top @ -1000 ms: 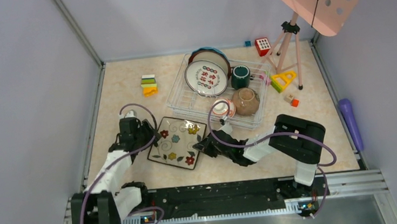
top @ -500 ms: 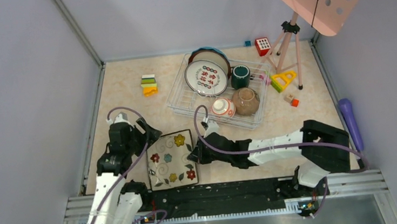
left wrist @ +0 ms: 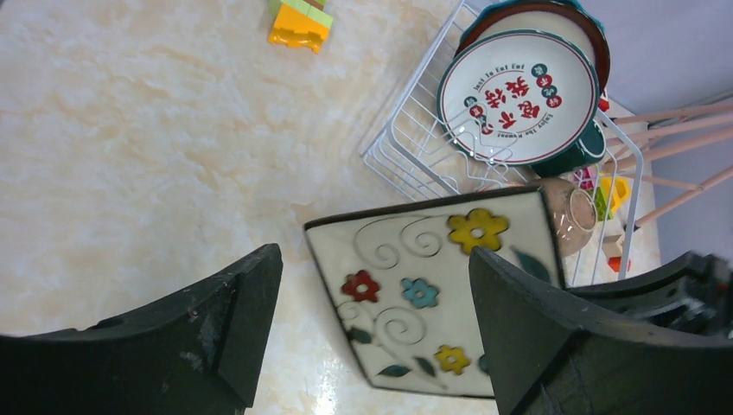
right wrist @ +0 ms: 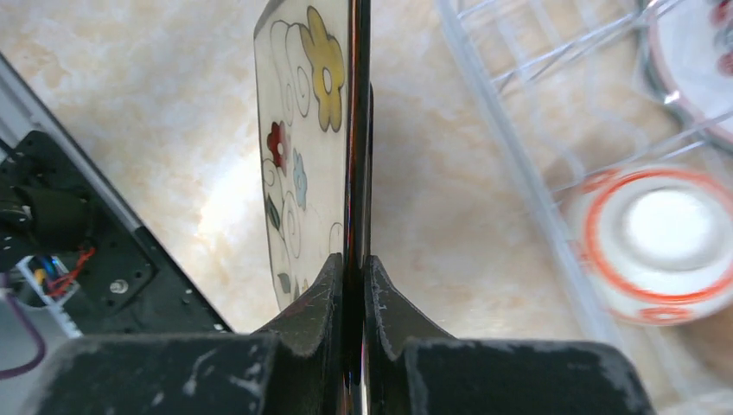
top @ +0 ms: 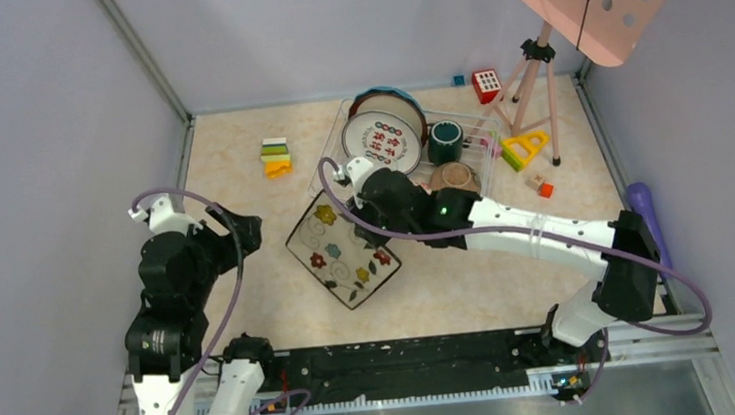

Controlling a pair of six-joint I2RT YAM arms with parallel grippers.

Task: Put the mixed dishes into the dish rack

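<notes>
Left hand [left wrist: 376, 268]: fingers spread wide, holding nothing, over tabletop [top: 240, 168].
Right hand [right wrist: 353, 268]: clamped on edge of one square floral plate [top: 342, 252] (tilted, just beside rack's near-left corner).
Dish rack [left wrist: 402, 156] beyond holds:
- three upright plates: white red-marked plate [top: 383, 144], brown-rimmed plate, blue rear plate [top: 386, 95]
- two bowls: tan bowl [top: 456, 174], red-white bowl [right wrist: 666, 229]
- one teal mug [top: 445, 140]

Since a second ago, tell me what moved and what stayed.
The right gripper, shut on the floral plate's edge, raised it off the table, tipped it up and swung it toward the rack. The left gripper, open, backed off to the left. The rack and the dishes in it stayed put.
</notes>
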